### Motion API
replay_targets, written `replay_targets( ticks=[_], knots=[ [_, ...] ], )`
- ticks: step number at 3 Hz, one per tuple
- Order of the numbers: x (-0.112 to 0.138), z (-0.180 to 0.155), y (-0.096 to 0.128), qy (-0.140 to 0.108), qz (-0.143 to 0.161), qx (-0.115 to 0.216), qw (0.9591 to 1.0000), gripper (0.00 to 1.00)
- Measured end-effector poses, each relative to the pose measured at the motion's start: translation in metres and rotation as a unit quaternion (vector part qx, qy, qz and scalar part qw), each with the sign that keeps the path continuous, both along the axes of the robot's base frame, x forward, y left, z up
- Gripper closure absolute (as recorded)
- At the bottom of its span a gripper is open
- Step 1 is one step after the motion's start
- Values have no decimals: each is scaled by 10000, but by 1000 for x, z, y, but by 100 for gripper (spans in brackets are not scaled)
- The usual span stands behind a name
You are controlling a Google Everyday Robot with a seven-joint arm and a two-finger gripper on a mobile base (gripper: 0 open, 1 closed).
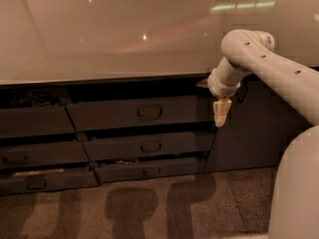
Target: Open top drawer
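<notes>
Nearest, below & right of the wide dark grey top drawer (109, 114): pale rounded robot body (296, 193), and brown speckled floor (149, 208) w/ 3 dark shadows. Under the top drawer sit 2 shorter dark drawer fronts (149, 146), each w/ a small pull. Top drawer has a small rectangular centre pull (149, 113) and a dark gap above its front. Cream 2-finger gripper (222, 114) hangs tip-down just beside the drawer's right end, well right of the pull; open or closed: can't tell. The white arm (279, 73) reaches in from the right. Dark cabinet door (249, 133) is right of the drawer; glossy beige countertop (99, 34) is above & behind.
</notes>
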State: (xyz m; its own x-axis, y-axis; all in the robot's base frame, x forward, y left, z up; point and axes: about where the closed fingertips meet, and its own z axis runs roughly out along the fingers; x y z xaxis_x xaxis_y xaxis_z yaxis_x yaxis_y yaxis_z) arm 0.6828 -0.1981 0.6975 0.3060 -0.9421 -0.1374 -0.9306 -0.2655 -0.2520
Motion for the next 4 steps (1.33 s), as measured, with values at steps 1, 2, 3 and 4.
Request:
replay_targets(
  ticks=[1,2,3,4],
  knots=[
    [0,0,0,0,0,-1,10000,0],
    [-21,-48,-38,31,-161,-207,9996,0],
    [-21,-48,-38,30,-162,-209,9996,0],
    [-14,-46,-38,-47,-232,-358,9991,0]
  ],
)
